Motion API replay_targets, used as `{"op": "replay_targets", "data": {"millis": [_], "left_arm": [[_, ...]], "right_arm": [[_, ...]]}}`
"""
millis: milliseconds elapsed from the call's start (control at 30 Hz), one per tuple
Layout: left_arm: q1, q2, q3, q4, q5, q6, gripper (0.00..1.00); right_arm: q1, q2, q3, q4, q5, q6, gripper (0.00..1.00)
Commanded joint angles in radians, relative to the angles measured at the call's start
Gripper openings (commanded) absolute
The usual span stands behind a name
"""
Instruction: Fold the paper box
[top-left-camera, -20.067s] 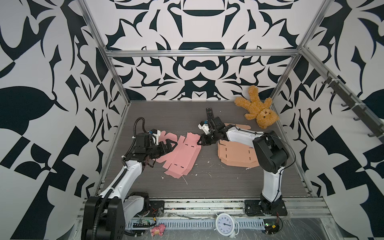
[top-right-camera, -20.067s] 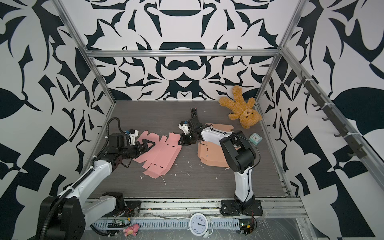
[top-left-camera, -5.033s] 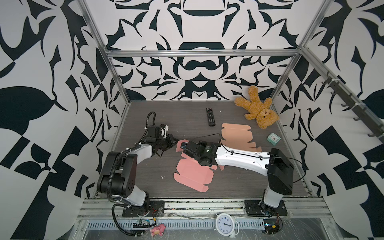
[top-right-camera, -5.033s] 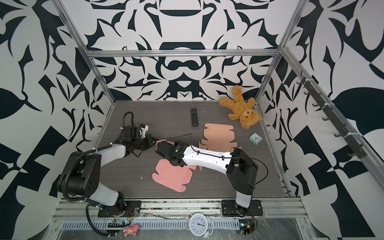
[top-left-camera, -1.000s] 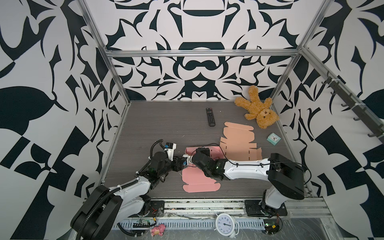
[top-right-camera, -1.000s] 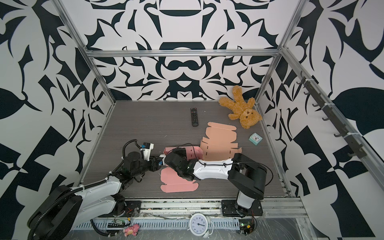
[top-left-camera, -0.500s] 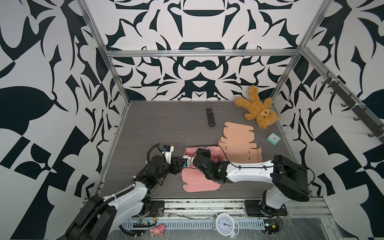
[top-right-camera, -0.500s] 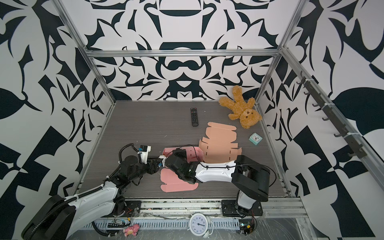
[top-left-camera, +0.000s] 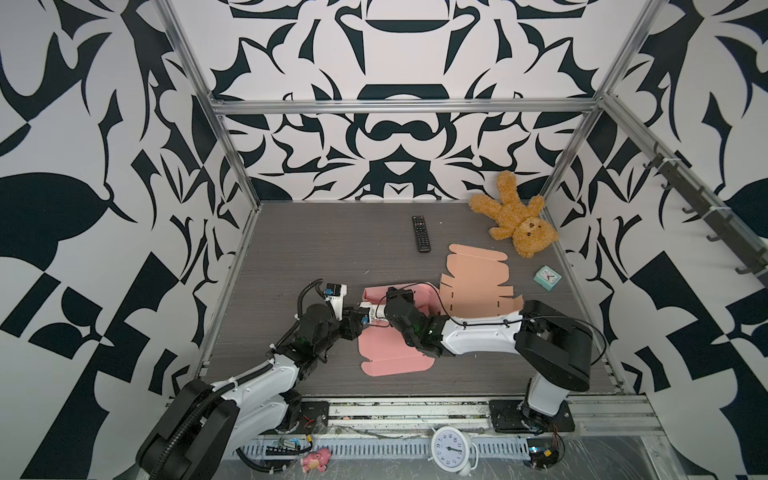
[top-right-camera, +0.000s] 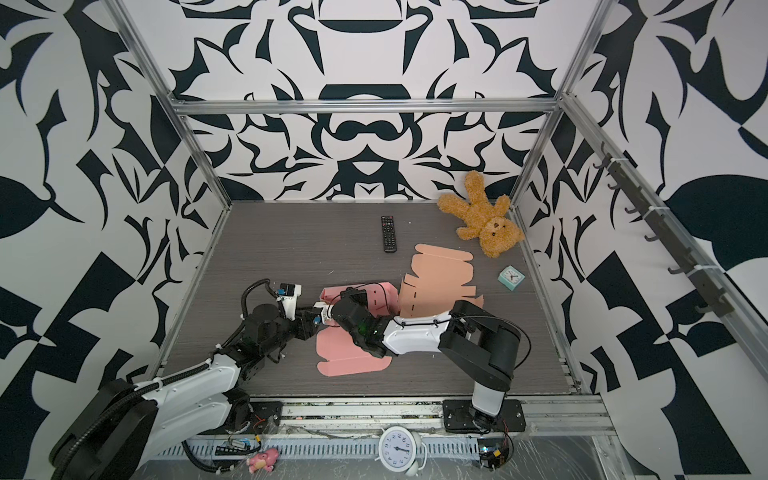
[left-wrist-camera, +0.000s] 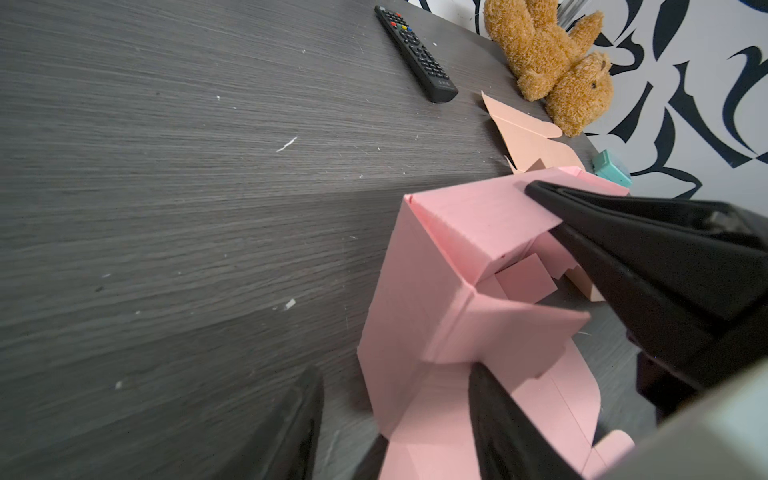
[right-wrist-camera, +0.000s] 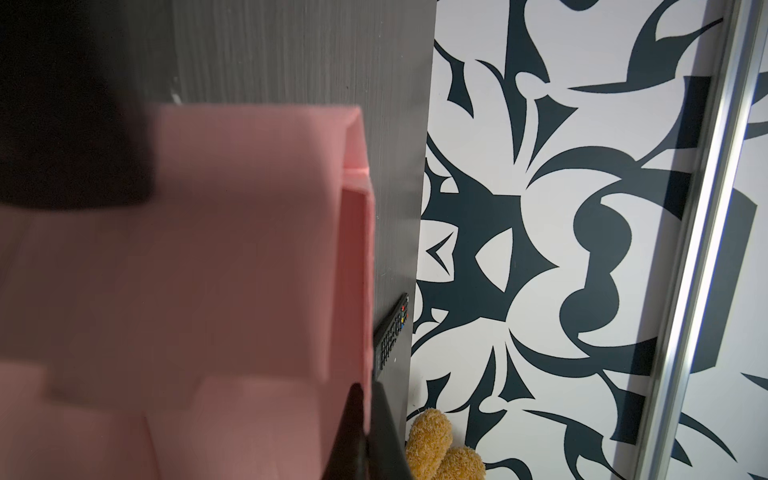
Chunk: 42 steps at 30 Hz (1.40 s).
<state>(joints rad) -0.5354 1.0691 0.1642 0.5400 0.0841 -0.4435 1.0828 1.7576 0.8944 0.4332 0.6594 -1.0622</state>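
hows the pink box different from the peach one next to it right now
The pink box is partly folded, walls raised; the peach box lies flat. The right gripper pinches the pink box; no gripper holds the peach box. Both are die-cut paper box blanks on the table.

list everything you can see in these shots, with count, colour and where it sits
paper box: 1, pink, partly folded, front middle of table
flat box blank: 1, peach, right of and behind the paper box
remote: 1, black, back middle
teddy bear: 1, brown, back right corner
small clock: 1, teal, right edge
alarm clock: 1, white, front rail
toy: 1, pink, front rail
table: 1, dark grey
left pincer: 1, black, open at a box flap
right pincer: 1, black, shut on a raised box wall
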Motion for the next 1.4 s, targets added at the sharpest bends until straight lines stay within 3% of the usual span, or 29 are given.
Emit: {"op": "replay_targets", "data": {"millis": [0, 400, 800, 1100, 1367], "left_arm": [[0.024, 0.065, 0.035, 0.081, 0.016, 0.028, 0.58], [0.098, 0.290, 0.060, 0.297, 0.107, 0.046, 0.57], [0.100, 0.246, 0.020, 0.276, 0.104, 0.030, 0.57], [0.100, 0.278, 0.011, 0.320, 0.127, 0.008, 0.57], [0.101, 0.213, -0.001, 0.269, 0.108, 0.008, 0.57]], "right_arm": [[-0.022, -0.005, 0.052, 0.072, -0.059, -0.015, 0.00], [-0.069, 0.003, 0.092, -0.051, -0.149, 0.034, 0.00], [-0.059, 0.077, 0.092, -0.018, -0.092, -0.018, 0.00], [-0.013, 0.055, 0.041, 0.019, -0.041, -0.008, 0.00], [-0.010, -0.033, 0.008, 0.021, -0.043, 0.033, 0.00]]}}
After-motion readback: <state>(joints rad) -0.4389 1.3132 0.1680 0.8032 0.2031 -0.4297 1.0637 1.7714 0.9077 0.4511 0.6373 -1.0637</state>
